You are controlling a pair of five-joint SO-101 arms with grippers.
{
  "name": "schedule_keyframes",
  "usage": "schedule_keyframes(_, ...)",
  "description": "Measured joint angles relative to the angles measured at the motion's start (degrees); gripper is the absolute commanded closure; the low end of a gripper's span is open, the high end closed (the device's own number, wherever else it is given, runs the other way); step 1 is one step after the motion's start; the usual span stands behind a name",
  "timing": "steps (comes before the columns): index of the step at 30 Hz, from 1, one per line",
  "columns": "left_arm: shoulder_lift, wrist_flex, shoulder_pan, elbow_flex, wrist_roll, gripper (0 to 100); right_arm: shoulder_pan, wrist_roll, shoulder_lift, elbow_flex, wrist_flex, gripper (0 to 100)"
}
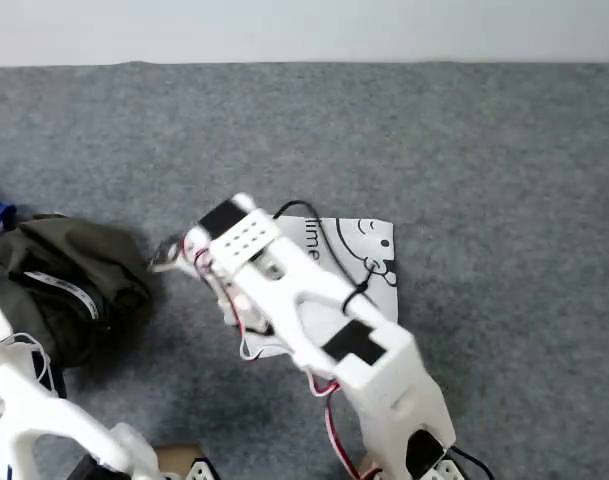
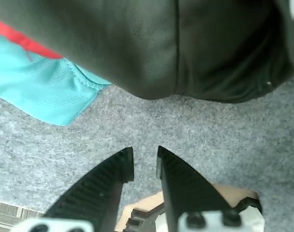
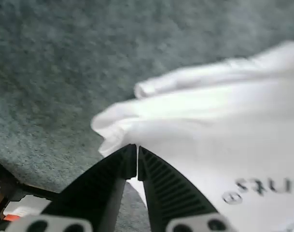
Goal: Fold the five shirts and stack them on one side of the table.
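Right gripper (image 3: 136,151) pinches the white shirt (image 3: 219,140) edge — soft, light, floppy; best gripped at corners. Left gripper (image 2: 145,162) is narrowly apart, empty.

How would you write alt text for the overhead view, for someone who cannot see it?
The right arm stretches across a grey table, with the right gripper pinching an edge of a white shirt with dark print. A crumpled dark olive shirt lies at the table's left side, near the left arm in the lower corner.
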Motion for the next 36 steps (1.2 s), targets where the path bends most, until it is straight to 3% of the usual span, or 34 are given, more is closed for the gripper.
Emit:
schedule_keyframes(12,0.00,0.00,0.00,0.00,0.00,91,15.03,-4.13,-14.15,2.55,0.00,98.4)
schedule_keyframes(21,0.00,0.00,0.00,0.00,0.00,91,27.34,-14.95,-14.15,6.86,0.00,97.2)
schedule_keyframes(30,0.00,0.00,3.25,0.00,0.00,91,28.31,-33.05,-14.15,7.65,0.00,66.0)
schedule_keyframes(36,0.00,0.00,7.03,0.00,0.00,91,28.13,-40.35,-10.37,7.65,0.00,66.4)
